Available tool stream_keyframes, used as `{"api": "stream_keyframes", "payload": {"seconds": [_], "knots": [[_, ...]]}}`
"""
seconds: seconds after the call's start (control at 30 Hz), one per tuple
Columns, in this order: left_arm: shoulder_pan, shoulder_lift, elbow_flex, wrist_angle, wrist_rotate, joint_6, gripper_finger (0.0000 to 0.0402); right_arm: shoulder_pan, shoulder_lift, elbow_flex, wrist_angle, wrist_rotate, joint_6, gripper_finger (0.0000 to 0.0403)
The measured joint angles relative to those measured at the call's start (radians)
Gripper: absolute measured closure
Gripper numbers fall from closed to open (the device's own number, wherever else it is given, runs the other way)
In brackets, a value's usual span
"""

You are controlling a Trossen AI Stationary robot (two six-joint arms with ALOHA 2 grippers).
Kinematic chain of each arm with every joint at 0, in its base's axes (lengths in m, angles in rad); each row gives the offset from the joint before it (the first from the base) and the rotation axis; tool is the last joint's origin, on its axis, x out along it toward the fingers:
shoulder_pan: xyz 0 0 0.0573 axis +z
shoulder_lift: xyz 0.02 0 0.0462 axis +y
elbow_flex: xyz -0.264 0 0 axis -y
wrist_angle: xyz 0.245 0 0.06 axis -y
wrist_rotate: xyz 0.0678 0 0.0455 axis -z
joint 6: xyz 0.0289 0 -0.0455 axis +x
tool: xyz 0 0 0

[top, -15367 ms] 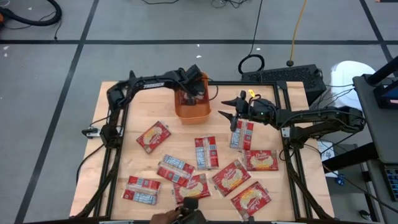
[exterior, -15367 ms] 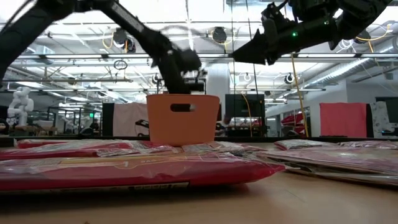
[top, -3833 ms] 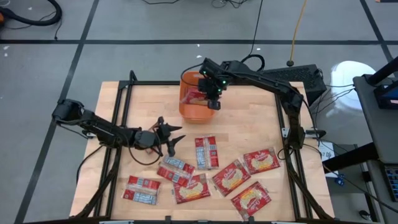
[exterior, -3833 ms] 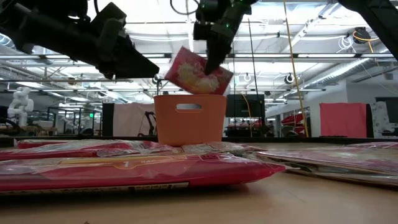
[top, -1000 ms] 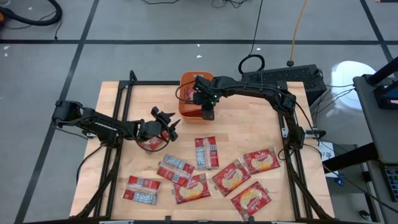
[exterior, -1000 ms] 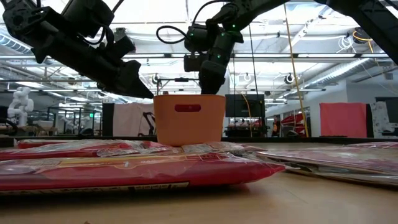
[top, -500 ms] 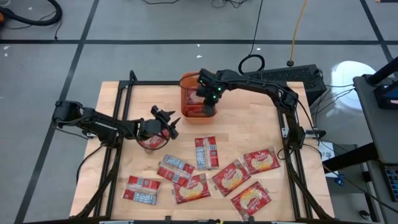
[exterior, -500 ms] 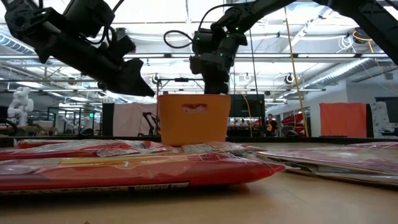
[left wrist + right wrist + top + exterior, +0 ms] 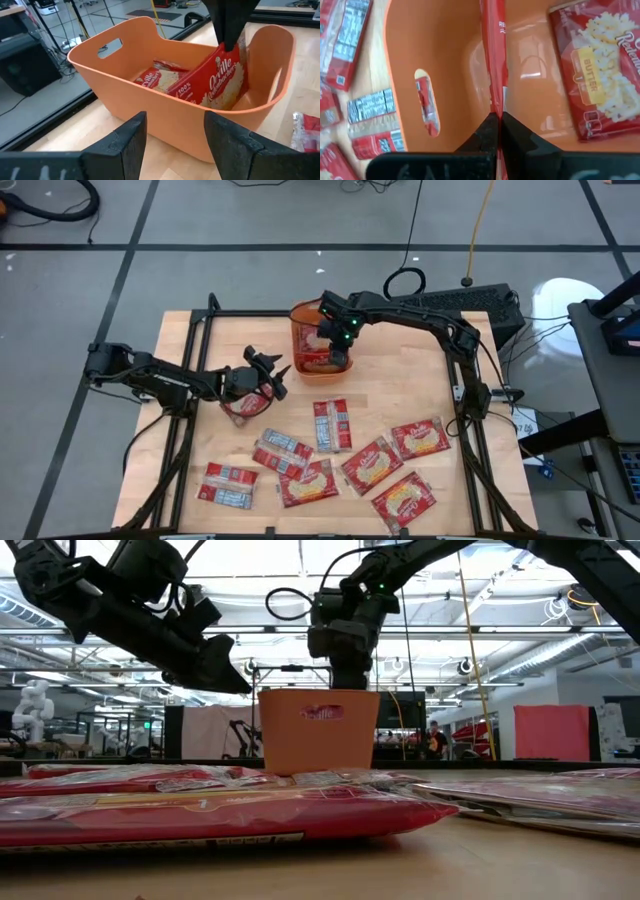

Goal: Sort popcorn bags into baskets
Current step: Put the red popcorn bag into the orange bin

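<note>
- Two dark two-finger grippers work at the wooden table (image 9: 405,385); the right gripper (image 9: 338,346) hangs over the near end of the small orange plastic rectangular bin (image 9: 316,345) and reaches down into it.
- Its fingers are pinched tight on the edge of a flat red popcorn packet (image 9: 214,78), which stands on edge inside the bin, held upright clear of the end wall.
- Deeper in the bin, beyond that gripper's fingertips, a second red packet with a cream-yellow label (image 9: 599,74) lies on the floor.
- The left gripper (image 9: 270,373) hovers above the table, close beside the bin, with its jaws parted and nothing between them; the bin stands straight ahead of it.
- Directly under the left gripper lies one red packet (image 9: 245,406), partly hidden by it.
- Seven more packets lie flat on the table on the near side of both grippers: a grey-blue printed one (image 9: 331,425) nearest the bin, two more print-side-up (image 9: 283,450) (image 9: 228,484), and four showing cream labels (image 9: 307,482) (image 9: 371,464) (image 9: 419,438) (image 9: 403,501).
</note>
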Motion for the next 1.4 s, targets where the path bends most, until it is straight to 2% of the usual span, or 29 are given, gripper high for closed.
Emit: {"api": "stream_keyframes", "payload": {"seconds": [0.3, 0.57, 0.77, 0.9, 1.07, 1.23, 1.4], "knots": [[0.000, 0.000, 0.000, -0.008, 0.001, 0.000, 0.0202, -0.010, 0.001, 0.000, -0.035, -0.051, -0.150, 0.0399], [0.000, 0.000, 0.000, -0.008, 0.001, -0.002, 0.0202, -0.013, 0.002, 0.000, -0.026, -0.048, -0.177, 0.0387], [0.000, 0.000, 0.000, -0.008, 0.001, -0.003, 0.0202, -0.013, 0.002, 0.000, 0.007, 0.079, -0.172, 0.0341], [0.000, 0.000, 0.000, -0.009, 0.001, -0.005, 0.0202, -0.013, 0.002, 0.000, 0.044, 0.094, -0.172, 0.0306], [0.000, 0.000, 0.000, -0.013, 0.001, -0.008, 0.0202, -0.012, 0.002, 0.000, 0.116, 0.190, -0.179, 0.0279], [0.000, 0.000, 0.000, -0.018, 0.001, -0.008, 0.0202, -0.013, 0.002, -0.007, 0.227, 0.188, -0.143, 0.0285], [0.000, 0.000, 0.000, -0.016, 0.001, -0.004, 0.0202, -0.013, 0.004, -0.112, 0.441, 0.184, -0.044, 0.0320]]}}
